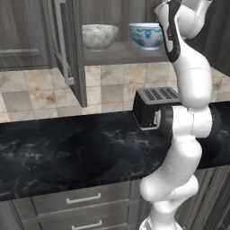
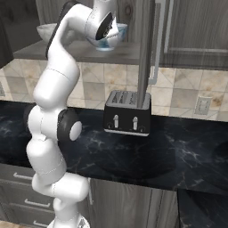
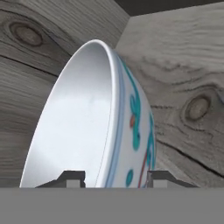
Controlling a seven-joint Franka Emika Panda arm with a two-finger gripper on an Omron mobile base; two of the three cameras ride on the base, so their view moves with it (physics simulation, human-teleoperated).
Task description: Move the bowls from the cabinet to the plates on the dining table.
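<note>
Jaws (image 3: 114, 177) straddle the patterned bowl's (image 3: 87, 122) rim, one tip each side; grip unconfirmed. Marbled bowl (image 1: 99, 36) at its 9 o'clock on cabinet shelf (image 1: 121, 53).

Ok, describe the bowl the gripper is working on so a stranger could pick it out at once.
Look above the black toaster to the open wall cabinet and its shelf, where two bowls stand side by side. It is the patterned bowl, nearer the arm. It is white with blue-teal markings, while the marbled bowl is plain whitish-grey.
</note>
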